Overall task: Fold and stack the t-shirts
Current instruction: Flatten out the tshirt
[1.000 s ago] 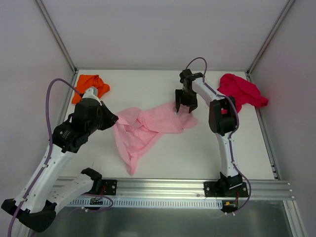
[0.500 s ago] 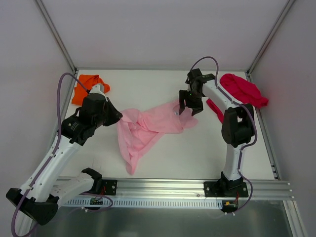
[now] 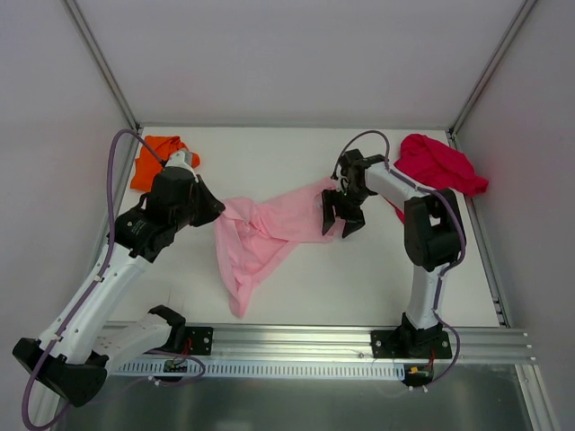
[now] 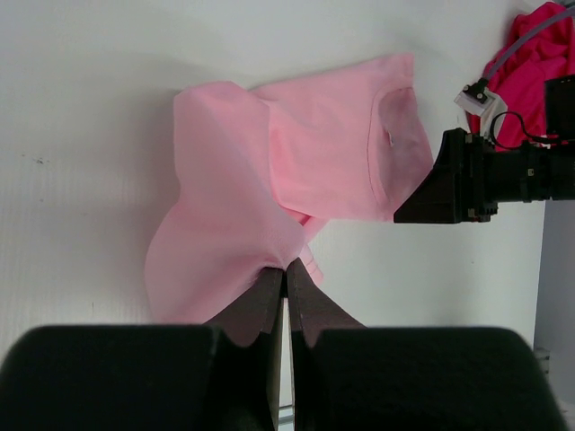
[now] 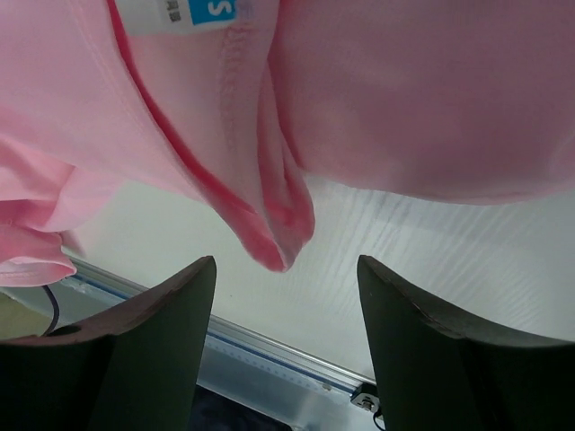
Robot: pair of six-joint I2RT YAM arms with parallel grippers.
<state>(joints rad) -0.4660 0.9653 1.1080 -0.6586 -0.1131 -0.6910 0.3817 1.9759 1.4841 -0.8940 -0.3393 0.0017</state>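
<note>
The light pink t-shirt (image 3: 269, 235) lies crumpled mid-table, with one tail trailing toward the near edge. My left gripper (image 3: 216, 214) is shut on a fold at the shirt's left edge; in the left wrist view its tips (image 4: 286, 267) pinch the pink cloth (image 4: 269, 171). My right gripper (image 3: 341, 222) hangs open over the shirt's right end. In the right wrist view its fingers (image 5: 202, 278) straddle a hanging fold of the collar (image 5: 286, 235), below a blue size label (image 5: 193, 11), and do not touch it. The orange t-shirt (image 3: 162, 157) is bunched at the back left and the red t-shirt (image 3: 442, 164) at the back right.
Grey walls close in the white table (image 3: 269, 153) at the left, back and right. A metal rail (image 3: 314, 341) runs along the near edge with both arm bases on it. The right gripper (image 4: 440, 193) and the red shirt (image 4: 539, 45) also show in the left wrist view.
My right gripper has come toward the near edge, along the pink shirt's right end, still open. My left gripper has shifted slightly right, still holding the shirt's edge.
</note>
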